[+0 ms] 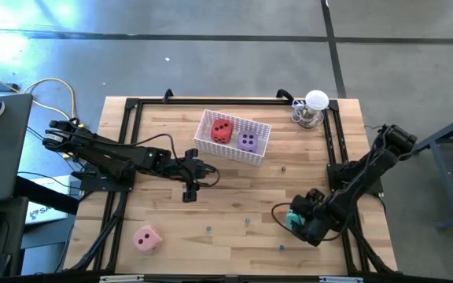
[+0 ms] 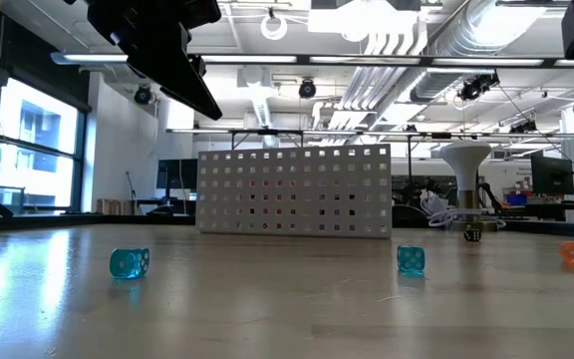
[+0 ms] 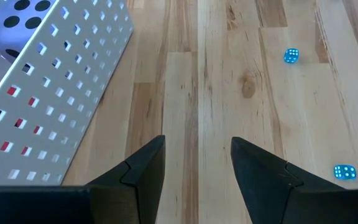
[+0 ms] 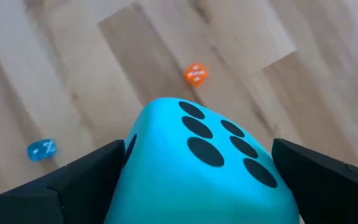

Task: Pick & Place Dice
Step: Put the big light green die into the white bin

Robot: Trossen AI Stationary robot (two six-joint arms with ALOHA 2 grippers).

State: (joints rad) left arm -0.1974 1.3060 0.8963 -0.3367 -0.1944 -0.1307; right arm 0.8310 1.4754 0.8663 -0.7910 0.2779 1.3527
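right gripper (image 4: 197, 177) sits near the table's front right corner, its fingers spread wide around a teal die (image 4: 204, 168), which fills the gap between them. left gripper (image 1: 189, 187) hangs empty and half open over bare wood just in front of the white basket (image 1: 211, 146). red die (image 1: 222, 131) and purple die (image 1: 248, 141) lie inside the basket. pink die (image 1: 147, 239) rests near the front left edge. small blue dice (image 3: 291, 56) dot the wooden table (image 1: 234, 196).

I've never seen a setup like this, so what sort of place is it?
Probably a robotics lab or workshop: a wooden table with mounted arms stands on a concrete floor, under exposed ceiling ducts, with desks and equipment behind.
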